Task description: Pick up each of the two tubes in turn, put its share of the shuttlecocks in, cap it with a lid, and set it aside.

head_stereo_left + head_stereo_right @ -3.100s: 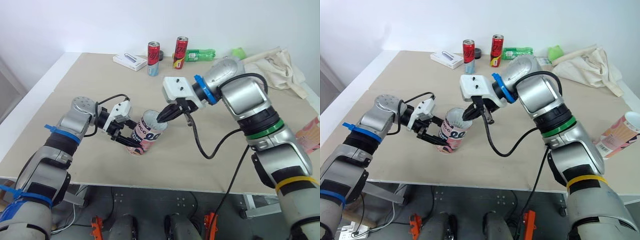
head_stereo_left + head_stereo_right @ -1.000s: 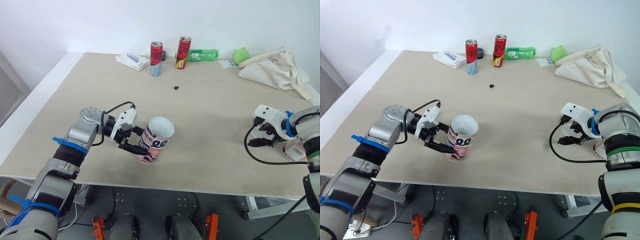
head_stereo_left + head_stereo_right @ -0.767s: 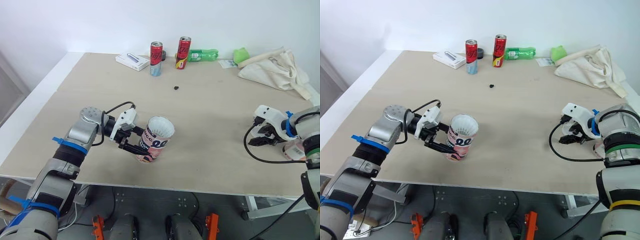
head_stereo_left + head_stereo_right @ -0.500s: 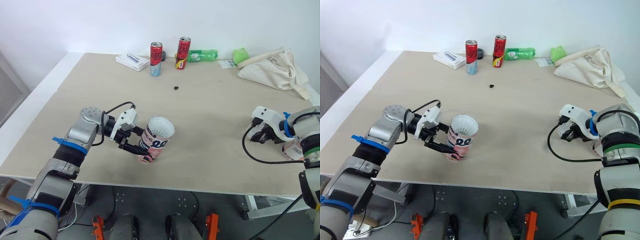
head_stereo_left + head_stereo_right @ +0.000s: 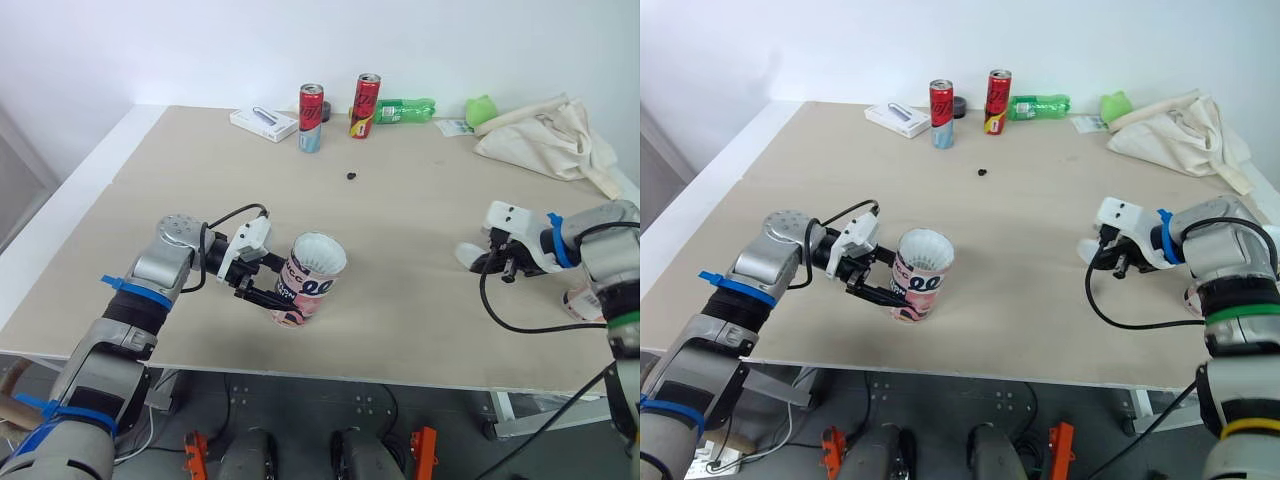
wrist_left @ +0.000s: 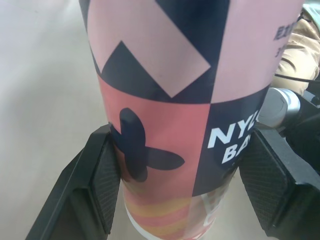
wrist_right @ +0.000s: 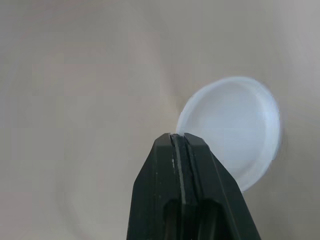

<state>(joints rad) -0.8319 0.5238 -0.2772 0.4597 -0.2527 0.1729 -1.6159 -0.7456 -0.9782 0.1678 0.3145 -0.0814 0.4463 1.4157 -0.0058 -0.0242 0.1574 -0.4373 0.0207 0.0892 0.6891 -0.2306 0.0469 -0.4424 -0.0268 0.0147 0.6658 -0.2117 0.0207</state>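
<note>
Your left hand [image 5: 258,283] clamps tube [image 5: 308,285], mouth tilted toward right hand [image 7: 178,137]; that one pinches lid [image 7: 235,125] rim, likely for capping.

— What sort of place was it?
— A robot lab or test room, I'd say, not a home. The work surface was a bare plywood bench [image 5: 420,310] on a grey metal frame [image 5: 330,395], set against a plain white wall [image 5: 200,40].
— Anything else?
— Loose odds and ends along the far edge: two drink cans [image 5: 311,117] at 12 o'clock, a green bottle [image 5: 404,108] beside them, a small white box [image 5: 265,124] at 11, and a crumpled cloth bag [image 5: 545,135] at 2. It looked like a working space with staff clutter.
</note>
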